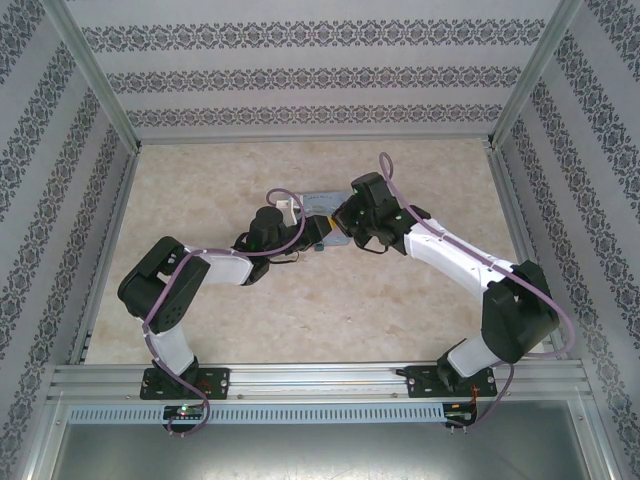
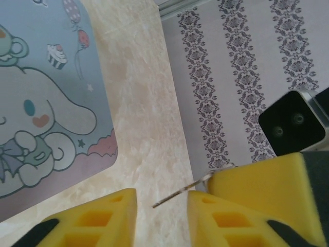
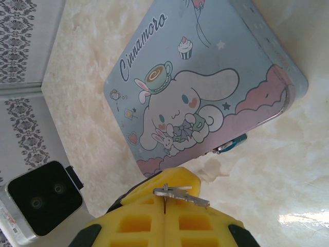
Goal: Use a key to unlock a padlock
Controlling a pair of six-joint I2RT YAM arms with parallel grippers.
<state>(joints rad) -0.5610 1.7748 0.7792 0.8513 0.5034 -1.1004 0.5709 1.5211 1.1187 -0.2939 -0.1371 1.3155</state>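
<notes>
Arms bend inward toward the tin (image 3: 205, 87), right pincer (image 3: 164, 208) clamping the key (image 3: 180, 194), left pincer (image 2: 162, 218) parted.

Top view overhead, far; wrist views close, sharing tin (image 3: 205, 87).

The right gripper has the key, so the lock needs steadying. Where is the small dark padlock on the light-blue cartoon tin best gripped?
Probably the small dark padlock by its body, coming from the bare table side: it juts out from the light-blue tin's wall near its middle, so the tin blocks the opposite approach.
</notes>
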